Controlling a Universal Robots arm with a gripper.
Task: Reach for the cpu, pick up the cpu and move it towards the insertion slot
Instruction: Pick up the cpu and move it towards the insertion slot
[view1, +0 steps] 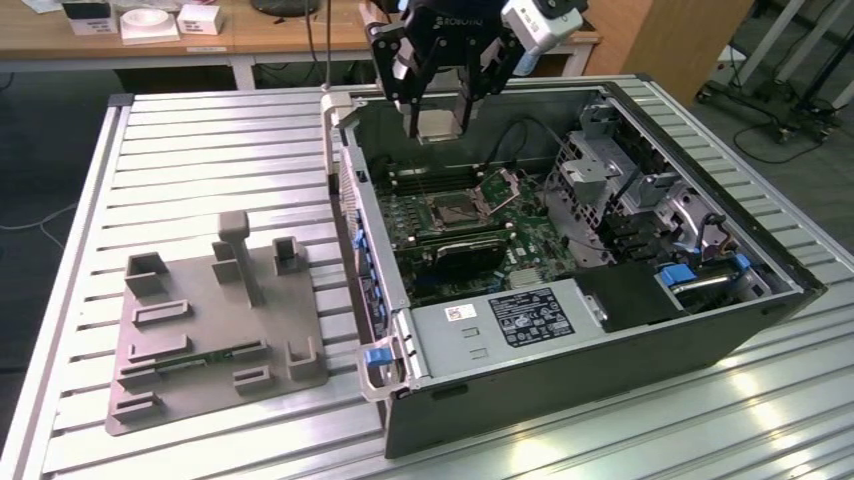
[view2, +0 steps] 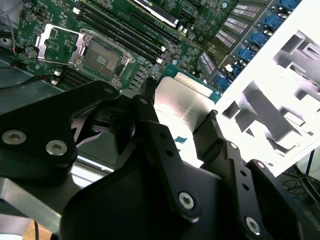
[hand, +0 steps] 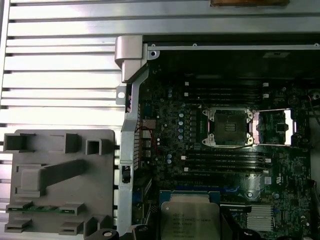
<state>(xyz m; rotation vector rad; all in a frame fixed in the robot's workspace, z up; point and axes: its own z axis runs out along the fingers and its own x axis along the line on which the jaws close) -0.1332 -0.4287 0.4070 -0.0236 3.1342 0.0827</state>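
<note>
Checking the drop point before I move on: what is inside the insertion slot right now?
The insertion slot is open, its metal flap folded aside. Inside, only its dark contact bed shows, no chip. The cpu hangs in the gripper above the motherboard.

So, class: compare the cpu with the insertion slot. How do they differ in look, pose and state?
1. The cpu is held up by the gripper, clear of the motherboard; the insertion slot sits fixed on the board.
2. The cpu's top is a plain silvery plate; the insertion slot has a dark centre inside a metal frame.
3. The slot stands open, its flap swung aside; the cpu is one solid piece.
Both are square.
</note>
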